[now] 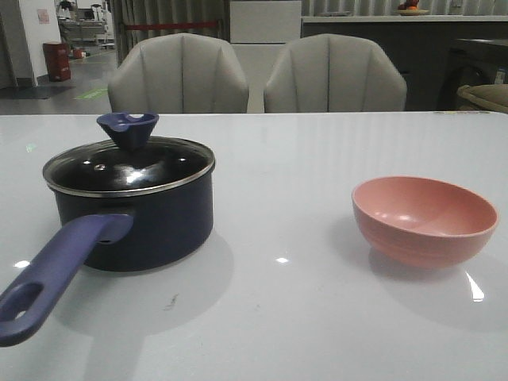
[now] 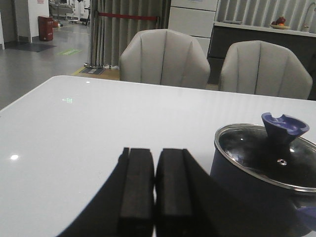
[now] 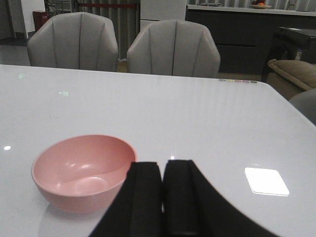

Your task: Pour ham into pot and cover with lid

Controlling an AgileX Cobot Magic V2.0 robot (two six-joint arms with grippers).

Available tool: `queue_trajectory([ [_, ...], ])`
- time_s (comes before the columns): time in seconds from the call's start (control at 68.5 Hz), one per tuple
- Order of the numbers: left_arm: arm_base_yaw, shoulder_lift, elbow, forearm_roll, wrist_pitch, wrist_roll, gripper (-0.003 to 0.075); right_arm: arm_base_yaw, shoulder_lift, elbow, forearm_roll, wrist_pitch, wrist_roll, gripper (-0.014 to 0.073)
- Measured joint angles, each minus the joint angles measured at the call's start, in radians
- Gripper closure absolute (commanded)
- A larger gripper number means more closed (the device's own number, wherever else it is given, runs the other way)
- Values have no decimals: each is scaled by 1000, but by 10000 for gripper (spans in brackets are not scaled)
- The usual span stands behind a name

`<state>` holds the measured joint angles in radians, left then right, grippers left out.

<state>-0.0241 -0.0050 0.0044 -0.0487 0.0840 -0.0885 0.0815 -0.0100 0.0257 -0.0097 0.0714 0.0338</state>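
Looks like a showroom or lab mock-up of a home dining room and kitchen, opening onto a larger hall. Furnished with a glossy white dining table (image 1: 317, 317), two grey ribbed upholstered chairs (image 1: 178, 75) drawn up at its far edge, and behind them a dark kitchen counter (image 2: 256, 39) carrying a plate of fruit (image 2: 279, 23). Backed by long grey curtains (image 2: 123, 34), with a red bin (image 2: 45, 28) and green floor markings (image 2: 69, 51) in the open hall past the far left corner.

Each wrist view shows only its own gripper's tip, the left gripper (image 2: 155, 190) and the right gripper (image 3: 162, 195) alike: two matte black, flat-faced rectangular pads side by side, backed by smooth black fingers that flare outward behind the jaws.
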Motion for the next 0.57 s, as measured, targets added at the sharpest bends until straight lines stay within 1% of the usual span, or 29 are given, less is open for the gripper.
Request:
queue_trajectory([
  [0.569,0,0,0,0,0,0,608,-1,0,0,0,0,8,449],
])
